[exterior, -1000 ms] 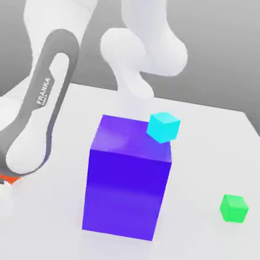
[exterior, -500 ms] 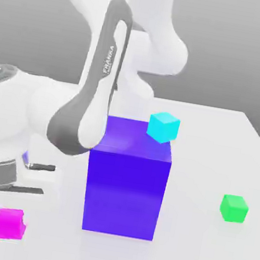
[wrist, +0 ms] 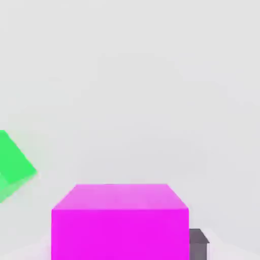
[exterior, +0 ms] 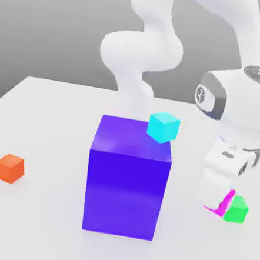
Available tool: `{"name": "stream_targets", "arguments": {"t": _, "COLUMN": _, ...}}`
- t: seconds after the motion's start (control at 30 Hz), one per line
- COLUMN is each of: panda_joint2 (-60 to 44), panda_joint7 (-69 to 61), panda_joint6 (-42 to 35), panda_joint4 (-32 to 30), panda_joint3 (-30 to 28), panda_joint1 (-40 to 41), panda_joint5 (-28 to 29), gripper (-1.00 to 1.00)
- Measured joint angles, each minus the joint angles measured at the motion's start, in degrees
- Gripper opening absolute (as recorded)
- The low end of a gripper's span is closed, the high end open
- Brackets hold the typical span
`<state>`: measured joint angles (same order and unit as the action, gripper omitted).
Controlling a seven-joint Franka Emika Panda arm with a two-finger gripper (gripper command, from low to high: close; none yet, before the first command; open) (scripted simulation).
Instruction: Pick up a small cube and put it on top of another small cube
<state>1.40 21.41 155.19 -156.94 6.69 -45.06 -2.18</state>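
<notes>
The fingers (wrist: 198,249) are clamped on the magenta cube (wrist: 120,233) in the hand view: it sits squarely between them, with a dark fingertip against one side. The green cube (wrist: 14,165) lies apart from it there, turned at an angle to it, and is not directly beneath it.

In the exterior view, taking the middle of the picture as the clock's centre, the gripper (exterior: 218,203) is at four o'clock, with the magenta cube partly hidden behind it. The green cube is at four o'clock too, overlapping the magenta one from this angle; whether they touch, I can't tell. The orange cube (exterior: 9,168) is at eight o'clock on the table (exterior: 62,121). The cyan cube (exterior: 163,127) is at one o'clock from the middle of the blue block (exterior: 125,185).

The pick is done, and most of the carry too, I'd judge. What remains is to line the cube up over the green one, set it down and let go.

Half a second earlier, the gripper and magenta cube were between seven and eight o'clock; they have since swung across to four. The green cube, cyan cube and blue block haven't moved, and the orange cube has come into sight.
</notes>
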Motion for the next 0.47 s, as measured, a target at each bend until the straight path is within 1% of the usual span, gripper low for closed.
{"name": "stream_targets", "arguments": {"t": 0.07, "panda_joint2": -2.94, "panda_joint7": 2.14, "panda_joint6": 3.46, "panda_joint4": -0.29, "panda_joint3": -1.51, "panda_joint1": -5.24, "panda_joint5": 2.18, "gripper": -1.0}}
{"name": "stream_targets", "arguments": {"t": 0.13, "panda_joint2": -6.78, "panda_joint7": 2.99, "panda_joint6": 7.27, "panda_joint4": -0.2, "panda_joint3": -3.26, "panda_joint1": -3.3, "panda_joint5": 3.15, "gripper": -1.0}}
{"name": "stream_targets", "arguments": {"t": 0.17, "panda_joint2": -8.42, "panda_joint7": 3.31, "panda_joint6": 8.85, "panda_joint4": -0.14, "panda_joint3": -3.54, "panda_joint1": -3.22, "panda_joint5": 3.55, "gripper": 1.0}}
{"name": "stream_targets", "arguments": {"t": 0.37, "panda_joint2": -9.24, "panda_joint7": 3.44, "panda_joint6": 9.66, "panda_joint4": -0.11, "panda_joint3": -3.69, "panda_joint1": -3.2, "panda_joint5": 3.73, "gripper": 1.0}}
{"name": "stream_targets", "arguments": {"t": 0.47, "panda_joint2": -5.57, "panda_joint7": 2.95, "panda_joint6": 6.21, "panda_joint4": -0.3, "panda_joint3": -3.57, "panda_joint1": -3.11, "panda_joint5": 3.04, "gripper": 1.0}}
